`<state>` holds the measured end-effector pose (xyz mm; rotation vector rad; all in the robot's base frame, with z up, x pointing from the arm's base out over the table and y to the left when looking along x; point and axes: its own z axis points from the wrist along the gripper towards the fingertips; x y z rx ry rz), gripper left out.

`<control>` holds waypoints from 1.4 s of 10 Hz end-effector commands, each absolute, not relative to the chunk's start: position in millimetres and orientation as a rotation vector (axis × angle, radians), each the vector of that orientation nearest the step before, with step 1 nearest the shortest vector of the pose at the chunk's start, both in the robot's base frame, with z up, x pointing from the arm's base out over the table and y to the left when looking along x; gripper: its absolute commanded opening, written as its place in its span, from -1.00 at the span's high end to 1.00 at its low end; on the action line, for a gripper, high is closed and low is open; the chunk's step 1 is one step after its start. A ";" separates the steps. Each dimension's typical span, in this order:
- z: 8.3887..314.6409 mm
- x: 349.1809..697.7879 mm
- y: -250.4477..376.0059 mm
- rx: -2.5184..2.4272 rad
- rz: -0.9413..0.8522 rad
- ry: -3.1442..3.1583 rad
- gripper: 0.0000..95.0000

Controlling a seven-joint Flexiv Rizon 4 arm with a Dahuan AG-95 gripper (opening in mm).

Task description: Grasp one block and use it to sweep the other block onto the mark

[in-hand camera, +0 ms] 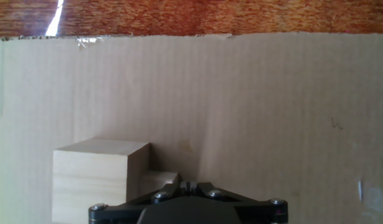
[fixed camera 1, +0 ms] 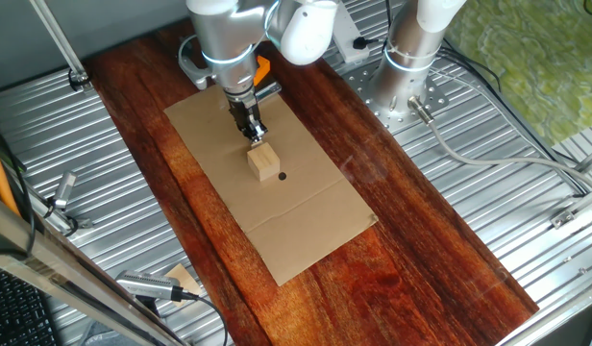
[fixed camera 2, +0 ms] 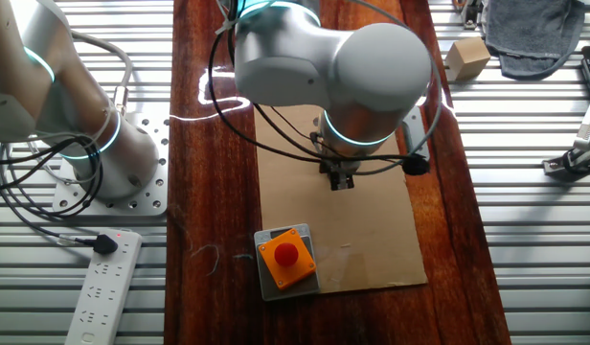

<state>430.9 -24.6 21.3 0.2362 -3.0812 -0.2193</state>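
- Gripper [fixed camera 1: 255, 134] stands over the cardboard [fixed camera 1: 306, 226], jaws closed beside the small cube [in-hand camera: 159, 182].
- Larger block [fixed camera 1: 263, 161] touches the cube, beside the black dot [fixed camera 1: 282, 176], near the table's middle.

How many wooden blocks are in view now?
3. The larger block sits on the cardboard by the black dot; the small cube is beside it at the tool; a third block lies on the metal table.

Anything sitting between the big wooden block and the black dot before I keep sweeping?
Nothing visible. The larger tan wooden block sits right beside the small black dot on the brown cardboard sheet, with only bare cardboard between them. The gripper is behind the block, opposite the dot.
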 end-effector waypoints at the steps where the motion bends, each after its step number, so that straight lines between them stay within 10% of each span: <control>1: 21.5 431.6 -24.1 0.251 -0.226 -3.073 1.00; 14: 42.3 438.3 -1.6 0.163 -0.219 -3.071 1.00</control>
